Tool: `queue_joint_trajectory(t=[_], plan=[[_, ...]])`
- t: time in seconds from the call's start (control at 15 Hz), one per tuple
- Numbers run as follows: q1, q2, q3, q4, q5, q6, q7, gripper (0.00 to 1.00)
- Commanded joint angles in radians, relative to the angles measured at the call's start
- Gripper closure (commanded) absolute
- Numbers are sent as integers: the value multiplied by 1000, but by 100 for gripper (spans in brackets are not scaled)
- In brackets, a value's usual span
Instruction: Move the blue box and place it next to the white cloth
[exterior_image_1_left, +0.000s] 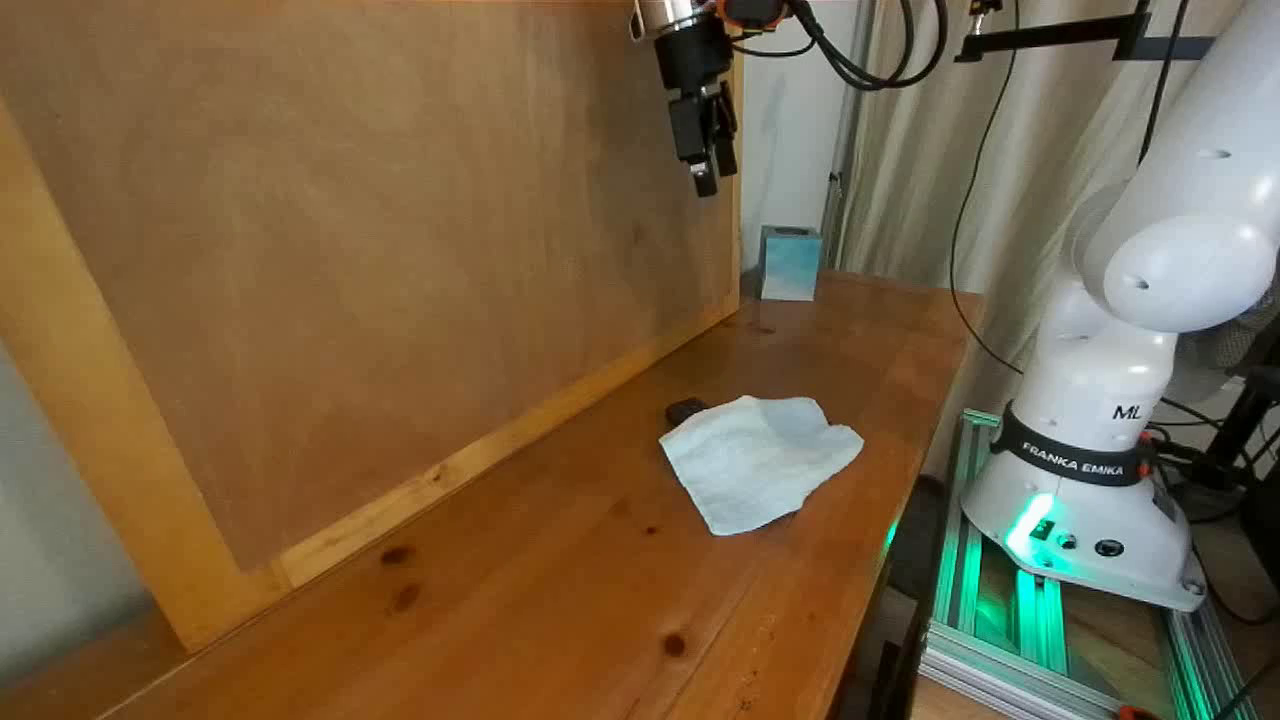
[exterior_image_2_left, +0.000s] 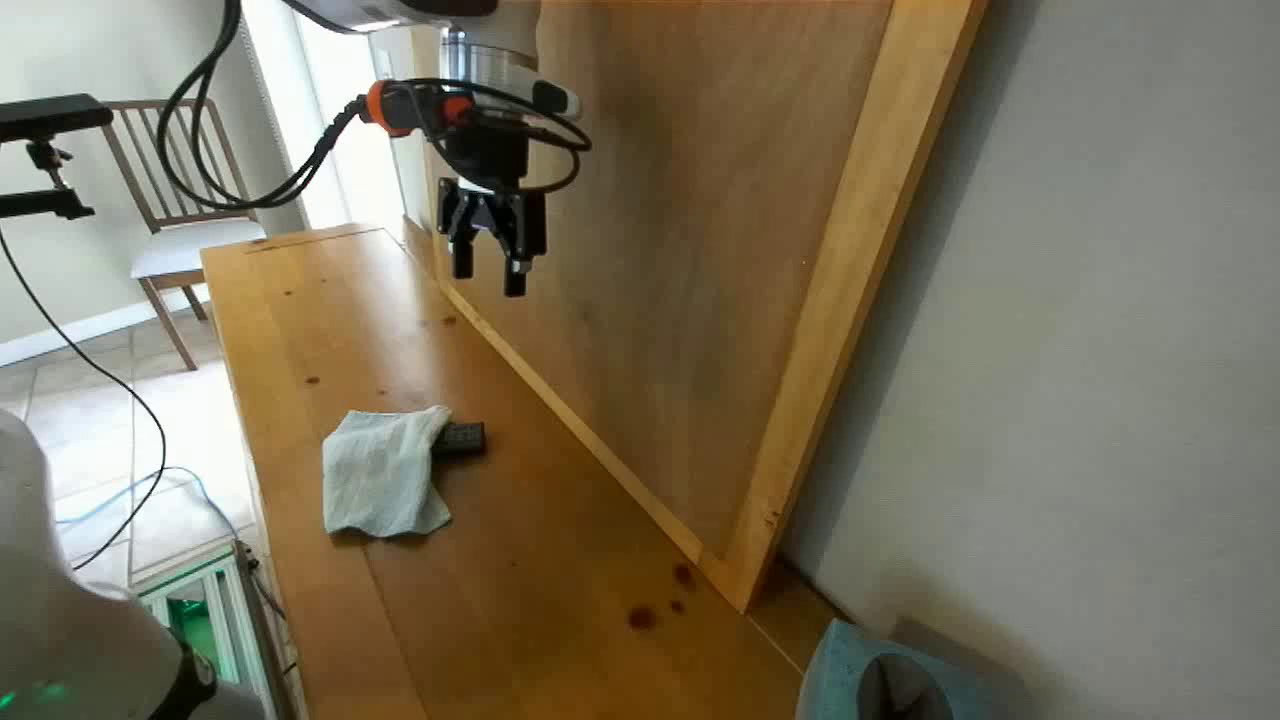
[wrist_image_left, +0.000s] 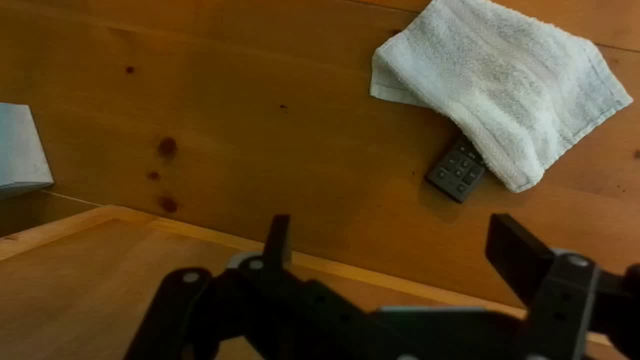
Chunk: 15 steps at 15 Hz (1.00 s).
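The blue box, a light-blue tissue box, stands at one end of the table by the board in an exterior view. In an exterior view only its top part shows at the bottom edge. The wrist view shows part of it at the left edge. The white cloth lies crumpled on the table in both exterior views and at upper right in the wrist view. My gripper is open and empty, high above the table, apart from both.
A black remote lies partly under the cloth. A tall wooden board stands along one long side of the wooden table. The robot base stands beyond the opposite edge. A chair stands farther off.
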Motion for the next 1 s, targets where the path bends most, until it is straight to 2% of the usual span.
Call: queue_joint_trajectory(t=[0.0, 0.4, 0.67, 0.93], plan=[[19, 2, -16, 3, -3, -3, 4, 0], [19, 2, -16, 3, -3, -3, 4, 0], [-4, -93, -78, -99, 11, 152, -45, 0], [-34, -211, -184, -223, 28, 259, -157, 0]])
